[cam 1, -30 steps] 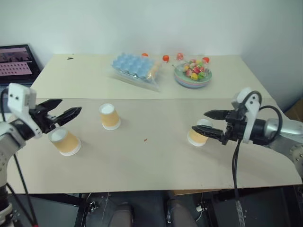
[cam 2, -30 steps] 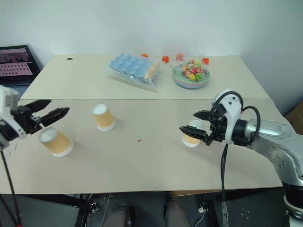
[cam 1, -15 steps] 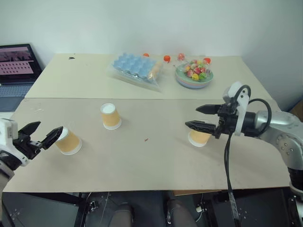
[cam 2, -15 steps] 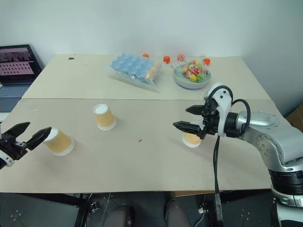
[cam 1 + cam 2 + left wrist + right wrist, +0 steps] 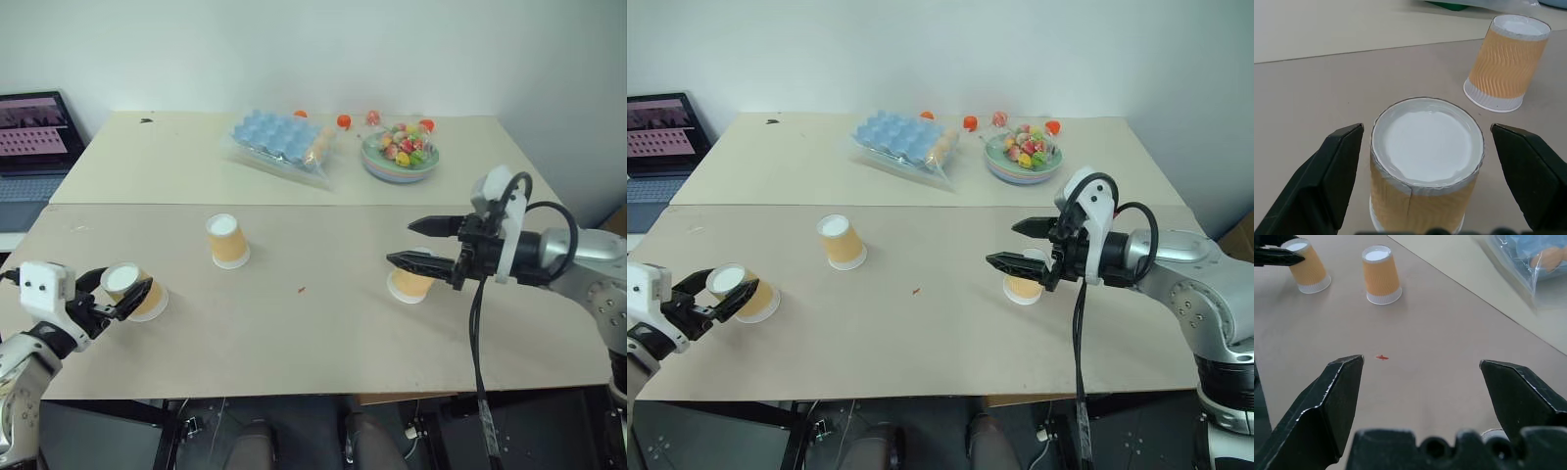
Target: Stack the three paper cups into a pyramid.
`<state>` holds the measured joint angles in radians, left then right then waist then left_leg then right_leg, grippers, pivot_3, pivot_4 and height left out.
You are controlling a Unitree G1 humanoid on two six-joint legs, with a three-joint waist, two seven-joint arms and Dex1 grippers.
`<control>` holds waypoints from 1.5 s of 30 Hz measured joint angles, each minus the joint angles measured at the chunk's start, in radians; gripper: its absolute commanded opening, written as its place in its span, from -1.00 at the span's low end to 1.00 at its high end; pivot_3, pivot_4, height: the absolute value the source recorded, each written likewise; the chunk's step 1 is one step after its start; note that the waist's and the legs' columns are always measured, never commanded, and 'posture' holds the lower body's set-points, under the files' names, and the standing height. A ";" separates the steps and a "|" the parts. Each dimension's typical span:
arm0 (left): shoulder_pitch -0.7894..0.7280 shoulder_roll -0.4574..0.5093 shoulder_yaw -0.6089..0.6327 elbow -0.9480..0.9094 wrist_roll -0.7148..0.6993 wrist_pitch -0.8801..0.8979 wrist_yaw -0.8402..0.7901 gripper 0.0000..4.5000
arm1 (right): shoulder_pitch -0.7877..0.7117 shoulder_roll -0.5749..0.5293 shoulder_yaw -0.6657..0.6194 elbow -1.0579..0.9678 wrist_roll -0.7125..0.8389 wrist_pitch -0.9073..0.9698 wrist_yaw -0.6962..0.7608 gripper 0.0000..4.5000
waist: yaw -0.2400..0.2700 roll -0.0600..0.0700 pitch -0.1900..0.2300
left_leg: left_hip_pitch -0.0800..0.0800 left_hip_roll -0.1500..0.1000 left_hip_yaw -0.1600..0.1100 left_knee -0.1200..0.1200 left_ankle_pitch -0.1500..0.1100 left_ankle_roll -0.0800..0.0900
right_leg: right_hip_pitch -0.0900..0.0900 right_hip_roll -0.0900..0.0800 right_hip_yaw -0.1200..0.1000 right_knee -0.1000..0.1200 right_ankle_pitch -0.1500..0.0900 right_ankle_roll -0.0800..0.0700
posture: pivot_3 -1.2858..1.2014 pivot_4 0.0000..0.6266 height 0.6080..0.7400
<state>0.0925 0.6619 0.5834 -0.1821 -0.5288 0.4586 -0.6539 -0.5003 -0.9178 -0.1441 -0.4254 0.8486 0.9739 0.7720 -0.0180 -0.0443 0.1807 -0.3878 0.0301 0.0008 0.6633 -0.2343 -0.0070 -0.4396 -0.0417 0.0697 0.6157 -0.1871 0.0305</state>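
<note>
Three yellow-orange paper cups stand upside down on the tan table, apart from one another. The left cup [image 5: 134, 292] sits between the spread fingers of my left gripper [image 5: 120, 290], which is open and not touching it; the left wrist view shows this cup [image 5: 1425, 166] centred between the fingers [image 5: 1327, 181]. The middle cup [image 5: 227, 242] stands alone, further back. The right cup [image 5: 409, 285] lies just under and behind my right gripper [image 5: 401, 242], which hovers open above the table, pointing left, with nothing in it.
At the back of the table lie a light-blue moulded tray in a plastic bag [image 5: 279, 137] and a bowl of coloured sweets [image 5: 400, 152]. A laptop [image 5: 34, 127] stands off the table's left end. A small red speck [image 5: 301, 289] marks the table's middle.
My left gripper has sunk from above and left of the left cup to table height and now straddles it. The right gripper has stayed about where it was, open.
</note>
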 measured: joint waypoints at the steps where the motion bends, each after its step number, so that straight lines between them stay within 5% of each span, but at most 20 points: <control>1: -0.002 0.000 -0.001 0.002 0.001 -0.001 0.000 0.96 | 0.001 -0.002 -0.003 -0.009 0.004 0.007 0.003 1.00 | -0.001 0.000 0.000 | 0.000 0.000 0.000 0.000 0.000 0.000 | 0.000 0.000 0.000 0.000 0.000 0.000 | 0.03 -0.52 1.00; 6: -0.016 -0.013 -0.026 0.012 0.015 -0.019 0.007 0.96 | 0.004 -0.006 -0.031 -0.032 0.039 0.038 -0.013 1.00 | -0.001 0.000 0.000 | 0.000 0.000 0.000 0.000 0.000 0.000 | 0.000 0.000 0.000 0.000 0.000 0.000 | 0.03 -0.52 1.00; 12: -0.035 -0.018 -0.039 0.025 0.017 -0.023 0.010 0.21 | 0.008 -0.007 -0.032 -0.045 0.039 0.052 -0.031 1.00 | 0.000 0.000 0.000 | 0.000 0.000 0.000 0.000 0.000 0.000 | 0.000 0.000 0.000 0.000 0.000 0.000 | 0.03 -0.52 1.00; 19: -0.098 -0.013 -0.070 0.030 0.016 -0.015 0.008 0.21 | 0.014 -0.007 -0.041 -0.054 0.040 0.063 -0.051 1.00 | 0.000 0.000 0.000 | 0.000 0.000 0.000 0.000 0.000 0.000 | 0.000 0.000 0.000 0.000 0.000 0.000 | 0.03 -0.52 1.00; 30: -0.123 0.134 -0.207 -0.175 -0.143 0.174 -0.178 0.21 | 0.117 -0.006 -0.124 -0.127 0.089 0.081 -0.124 1.00 | -0.001 -0.001 0.000 | 0.000 0.000 0.000 0.000 0.000 0.000 | 0.000 0.001 0.000 0.000 -0.001 0.002 | 0.03 -0.52 1.00; 34: -0.292 0.149 -0.334 -0.177 -0.156 0.203 -0.229 0.21 | 0.149 0.010 -0.153 -0.164 0.123 0.084 -0.174 1.00 | 0.008 -0.001 -0.001 | 0.001 0.001 0.000 0.001 0.000 0.000 | 0.001 0.002 0.000 0.001 -0.001 0.002 | 0.03 -0.52 1.00; 45: -0.686 -0.062 -0.654 0.086 -0.023 0.161 -0.284 0.21 | 0.257 0.052 -0.223 -0.266 0.191 0.084 -0.319 1.00 | 0.004 0.000 -0.002 | -0.002 0.000 -0.001 0.003 -0.001 0.001 | 0.001 0.002 0.000 -0.001 0.001 0.001 | 0.03 -0.52 1.00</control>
<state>-0.5933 0.5998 -0.0708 -0.0961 -0.5515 0.6192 -0.9380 -0.2429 -0.8658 -0.3675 -0.6918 1.0394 1.0578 0.4525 -0.0144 -0.0446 0.1791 -0.3897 0.0302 -0.0003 0.6667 -0.2349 -0.0055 -0.4381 -0.0395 0.0701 0.6149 -0.1864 0.0312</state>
